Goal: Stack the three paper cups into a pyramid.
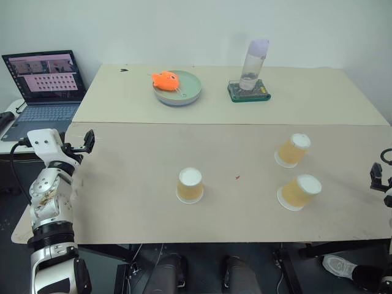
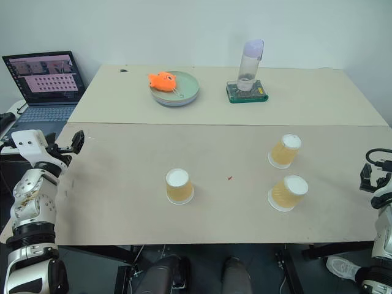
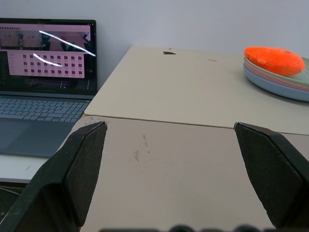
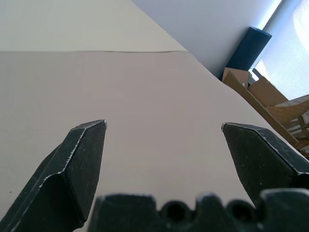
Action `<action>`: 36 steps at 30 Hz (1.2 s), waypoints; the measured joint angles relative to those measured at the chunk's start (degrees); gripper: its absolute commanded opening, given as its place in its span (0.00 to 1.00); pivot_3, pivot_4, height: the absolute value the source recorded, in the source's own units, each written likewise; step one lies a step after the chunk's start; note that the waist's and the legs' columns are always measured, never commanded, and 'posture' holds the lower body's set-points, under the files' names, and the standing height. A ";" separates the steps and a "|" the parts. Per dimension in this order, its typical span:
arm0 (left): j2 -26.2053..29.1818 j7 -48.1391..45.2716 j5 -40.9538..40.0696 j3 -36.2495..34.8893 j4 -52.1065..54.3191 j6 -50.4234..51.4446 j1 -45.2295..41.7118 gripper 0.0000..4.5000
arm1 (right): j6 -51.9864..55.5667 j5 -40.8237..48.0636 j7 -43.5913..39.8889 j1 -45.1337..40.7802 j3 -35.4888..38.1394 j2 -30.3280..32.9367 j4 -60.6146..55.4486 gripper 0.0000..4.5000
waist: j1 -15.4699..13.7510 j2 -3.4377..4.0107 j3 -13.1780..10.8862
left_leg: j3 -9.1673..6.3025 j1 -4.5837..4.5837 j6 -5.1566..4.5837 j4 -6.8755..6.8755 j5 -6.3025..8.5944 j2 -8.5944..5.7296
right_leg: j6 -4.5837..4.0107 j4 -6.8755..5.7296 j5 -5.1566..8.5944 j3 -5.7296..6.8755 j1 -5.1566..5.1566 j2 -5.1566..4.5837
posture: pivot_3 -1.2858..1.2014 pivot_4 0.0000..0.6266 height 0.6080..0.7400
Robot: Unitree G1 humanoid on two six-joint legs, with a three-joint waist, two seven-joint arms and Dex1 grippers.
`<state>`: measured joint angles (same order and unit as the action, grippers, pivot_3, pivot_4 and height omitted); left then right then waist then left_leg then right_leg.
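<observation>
Three paper cups stand apart on the tan table (image 1: 135,184), each with its white end up. One cup (image 1: 190,185) is near the middle front. A second cup (image 1: 293,150) and a third cup (image 1: 299,192) sit close together on the right. My left gripper (image 1: 86,142) hovers at the table's left edge, far left of the middle cup; its wrist view shows it (image 3: 169,126) open and empty. At the table's right edge, right of the two cups, is my right gripper (image 2: 370,177). Its wrist view shows it (image 4: 164,124) open over bare table with nothing between the fingers.
A plate (image 1: 184,92) with an orange fish toy (image 1: 165,79) and a tall clear bottle (image 1: 254,64) on a green tray (image 1: 249,93) stand at the back. An open laptop (image 1: 46,86) sits off the left. Cardboard boxes (image 4: 275,96) lie beyond the right edge.
</observation>
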<state>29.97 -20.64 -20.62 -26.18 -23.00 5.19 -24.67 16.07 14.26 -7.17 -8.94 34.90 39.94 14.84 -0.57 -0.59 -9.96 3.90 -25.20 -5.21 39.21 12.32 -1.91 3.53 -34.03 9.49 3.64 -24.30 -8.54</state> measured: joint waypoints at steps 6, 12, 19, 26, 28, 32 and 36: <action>0.47 -7.64 -3.69 2.97 6.93 4.89 1.36 1.00 | 0.00 0.13 -0.75 -0.02 0.01 0.11 0.06 0.99 | -0.11 0.00 0.00 | 0.00 -0.01 -0.01 0.00 0.01 -0.01 | 0.00 0.03 0.00 0.00 0.01 -0.01 | 0.52 0.24 1.00; 9.87 -22.08 -20.32 7.56 32.17 24.94 5.47 1.00 | 1.31 4.68 -9.38 0.50 3.99 6.69 0.07 0.99 | 0.20 0.19 -0.04 | 0.01 -0.05 0.02 -0.12 -0.01 0.03 | -0.02 0.03 0.05 -0.09 -0.05 -0.01 | 0.52 0.24 1.00; 11.35 -24.35 -28.06 11.95 40.53 34.34 0.57 1.00 | 7.82 14.49 -28.75 5.79 6.24 12.06 -5.76 0.99 | 0.02 0.19 -0.04 | 0.03 0.10 -0.29 -0.12 -0.22 0.07 | 0.26 0.00 0.39 -0.10 0.11 0.09 | 0.52 0.24 1.00; 9.93 -26.32 -27.41 16.64 39.45 34.83 -2.75 1.00 | 10.21 21.66 -57.43 21.90 10.29 18.73 -13.90 0.99 | -0.40 0.16 -0.07 | 0.03 0.08 -0.25 -0.14 -0.08 0.05 | 0.36 0.07 0.44 -0.11 0.12 0.07 | 0.52 0.24 1.00; 9.95 -26.96 -27.03 16.71 39.24 34.83 -2.73 1.00 | 11.08 22.66 -61.42 24.05 11.89 18.95 -14.05 0.99 | -0.35 0.14 -0.07 | 0.03 0.09 -0.06 -0.14 0.02 0.09 | 0.22 0.06 0.52 -0.11 0.12 0.06 | 0.52 0.24 1.00; 10.09 -28.54 -26.95 16.76 39.25 34.86 -2.74 1.00 | 14.24 25.07 -66.07 26.73 12.63 18.88 -17.94 0.99 | -0.22 0.15 -0.06 | 0.03 0.09 -0.03 -0.14 0.02 0.13 | 0.11 0.03 0.59 -0.14 0.07 0.03 | 0.52 0.24 1.00; 11.67 -30.35 -26.88 16.64 39.37 35.04 -2.65 1.00 | 14.26 23.93 -64.99 27.40 7.13 16.65 -23.61 0.99 | -0.29 0.06 -0.06 | 0.03 0.09 0.01 -0.15 0.04 0.14 | 0.10 0.05 0.61 -0.14 0.05 0.01 | 0.52 0.24 1.00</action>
<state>41.64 -50.99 -47.50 -9.55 16.37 40.22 -27.32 30.33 38.19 -72.16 18.46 42.03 56.59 -8.77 -0.86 -0.54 -10.02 3.93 -25.11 -5.20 39.06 12.36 -1.77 3.63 -33.97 10.09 3.50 -24.24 -8.53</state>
